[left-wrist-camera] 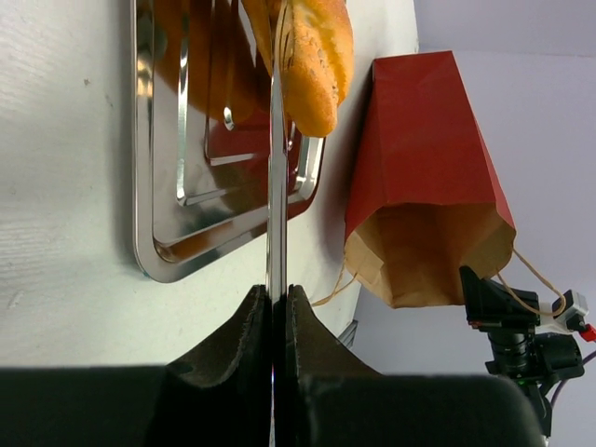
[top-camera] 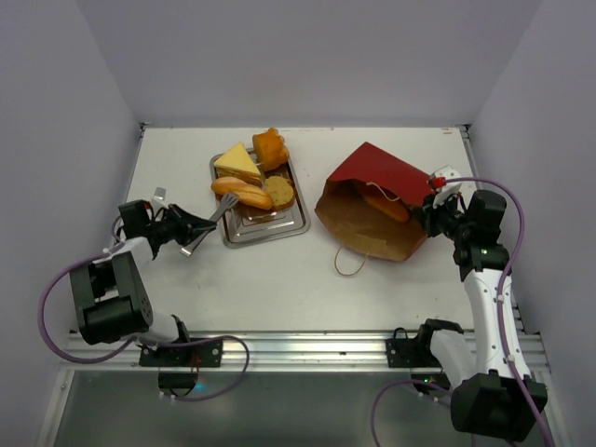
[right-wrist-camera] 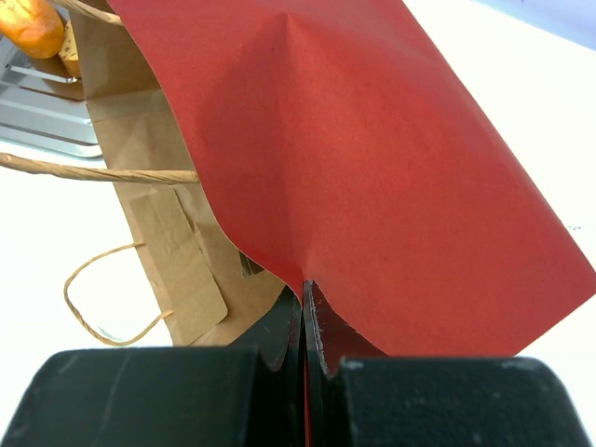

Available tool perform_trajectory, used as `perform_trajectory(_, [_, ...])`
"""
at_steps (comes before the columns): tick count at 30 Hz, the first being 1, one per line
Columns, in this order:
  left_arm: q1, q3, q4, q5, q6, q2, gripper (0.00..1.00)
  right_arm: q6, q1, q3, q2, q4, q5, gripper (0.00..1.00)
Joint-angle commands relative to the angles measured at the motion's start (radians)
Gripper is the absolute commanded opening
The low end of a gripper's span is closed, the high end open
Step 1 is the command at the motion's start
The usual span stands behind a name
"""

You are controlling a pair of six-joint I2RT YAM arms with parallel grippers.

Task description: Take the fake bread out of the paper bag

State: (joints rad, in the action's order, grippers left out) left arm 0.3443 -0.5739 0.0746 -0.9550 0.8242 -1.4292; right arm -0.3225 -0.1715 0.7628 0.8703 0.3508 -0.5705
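While left tool [left-wrist-camera: 273, 312] clamps utensil [left-wrist-camera: 276, 186], right tool [right-wrist-camera: 304, 307] clamps paper bag [right-wrist-camera: 400, 168].

A silver metal tray [top-camera: 275, 226] lies flat on the white table [top-camera: 279, 284]. A slim metal utensil [top-camera: 219, 212] extends across the tray's left rim. An aluminium rail [top-camera: 298, 343] borders the table, well nearer than the tray.

Probably a robotics lab: bare white walls [top-camera: 307, 56] (enclosing a white table [top-camera: 279, 279]).

Passable over bare tabletop [top-camera: 298, 279] on the paper bag's [top-camera: 382, 177] near side; left of it, blocked by the tray [top-camera: 268, 239].
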Motion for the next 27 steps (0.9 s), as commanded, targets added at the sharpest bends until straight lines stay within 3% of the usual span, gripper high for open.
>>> perform_trajectory(1, [0.018,-0.063,0.054,-0.011,-0.046,-0.025,0.12,0.005,-0.005,-0.002,0.004,-0.036,-0.011,0.0])
perform_trajectory(6, [0.025,-0.099,0.031,-0.007,-0.068,-0.059,0.21,0.005,-0.006,-0.002,0.004,-0.036,-0.009,0.0])
perform_trajectory(23, [0.028,-0.164,-0.001,-0.018,-0.102,-0.12,0.34,0.003,-0.006,-0.003,0.004,-0.038,-0.009,0.0])
perform_trajectory(27, [0.028,-0.158,-0.006,-0.018,-0.102,-0.102,0.45,0.003,-0.006,-0.003,0.004,-0.036,-0.011,0.0])
